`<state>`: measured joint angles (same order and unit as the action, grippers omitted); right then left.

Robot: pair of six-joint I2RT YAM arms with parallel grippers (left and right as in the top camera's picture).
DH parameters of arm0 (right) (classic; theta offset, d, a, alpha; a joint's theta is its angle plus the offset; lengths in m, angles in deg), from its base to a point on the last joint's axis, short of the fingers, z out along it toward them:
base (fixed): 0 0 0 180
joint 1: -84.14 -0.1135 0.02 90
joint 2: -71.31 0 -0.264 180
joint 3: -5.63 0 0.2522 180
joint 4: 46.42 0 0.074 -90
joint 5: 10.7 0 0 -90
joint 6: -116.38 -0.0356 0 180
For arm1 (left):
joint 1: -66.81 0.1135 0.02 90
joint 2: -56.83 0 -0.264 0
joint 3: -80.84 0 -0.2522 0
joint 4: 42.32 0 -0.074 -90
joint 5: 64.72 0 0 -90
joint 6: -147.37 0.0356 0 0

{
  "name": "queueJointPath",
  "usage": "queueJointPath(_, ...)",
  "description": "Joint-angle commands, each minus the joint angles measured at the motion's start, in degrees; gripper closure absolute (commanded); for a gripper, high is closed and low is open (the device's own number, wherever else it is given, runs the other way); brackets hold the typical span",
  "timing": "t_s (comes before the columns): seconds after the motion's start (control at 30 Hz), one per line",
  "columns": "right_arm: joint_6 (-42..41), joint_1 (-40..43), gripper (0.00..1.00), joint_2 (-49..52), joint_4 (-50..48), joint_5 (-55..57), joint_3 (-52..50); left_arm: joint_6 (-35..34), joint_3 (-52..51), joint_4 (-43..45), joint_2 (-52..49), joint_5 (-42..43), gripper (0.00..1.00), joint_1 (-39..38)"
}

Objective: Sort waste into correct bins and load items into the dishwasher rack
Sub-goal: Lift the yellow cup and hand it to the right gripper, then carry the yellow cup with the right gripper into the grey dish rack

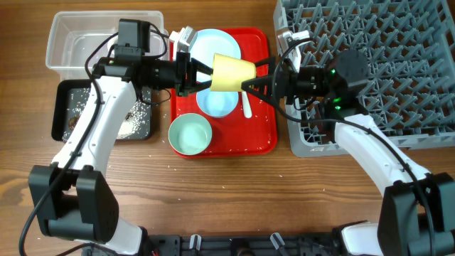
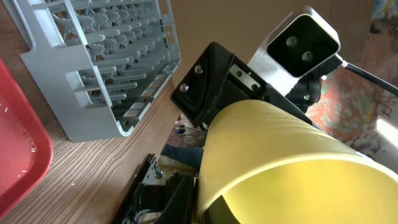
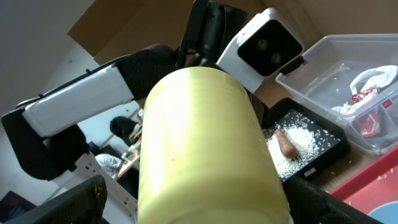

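The yellow cup [image 1: 233, 73] hangs on its side above the red tray [image 1: 263, 146], between both grippers. My left gripper [image 1: 195, 73] is shut on its rim, one finger inside, as the left wrist view [image 2: 193, 193] shows. My right gripper [image 1: 256, 84] is open, its fingers spread either side of the cup's base [image 3: 205, 205]. On the tray lie the pale-blue plate [image 1: 206, 44], a pale-blue bowl [image 1: 217, 104], a teal bowl [image 1: 190, 134] and the white spoon [image 1: 247, 107]. The clear bin [image 1: 71, 35] holds the wrapper [image 3: 367, 93]. The black bin [image 1: 67, 99] holds rice [image 3: 305, 140] and the carrot stick [image 3: 285, 143].
The grey dishwasher rack [image 1: 384, 57] stands at the right, close to the tray's right edge, and also shows in the left wrist view [image 2: 112, 62]. Some rice grains lie on the wood by the black bin. Bare wooden table runs along the front.
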<state>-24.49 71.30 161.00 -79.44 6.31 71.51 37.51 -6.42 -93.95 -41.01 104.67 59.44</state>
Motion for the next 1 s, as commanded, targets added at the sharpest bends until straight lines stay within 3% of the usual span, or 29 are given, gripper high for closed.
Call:
queueJointPath(0.0,1.7,-1.2,0.09,0.2,-0.3,2.9,0.5,-0.3,1.0,0.2,1.1,1.6,0.96,-0.4)
queueJointPath(0.2,2.5,-1.5,0.29,0.2,-0.3,3.8,0.5,-0.3,1.0,0.2,1.1,1.6,0.96,-1.2)
queueJointPath(0.33,2.4,-1.5,0.37,0.2,-0.3,4.0,0.5,-0.3,1.0,0.2,1.1,1.6,0.96,-1.2)
queueJointPath(0.77,2.4,-0.4,0.49,0.2,-0.7,4.2,0.5,-0.3,1.0,0.2,1.1,1.5,0.71,-1.2)
queueJointPath(0.97,1.4,4.3,0.52,0.2,-0.8,1.0,0.5,-0.1,1.0,0.2,1.1,-0.2,0.66,-1.2)
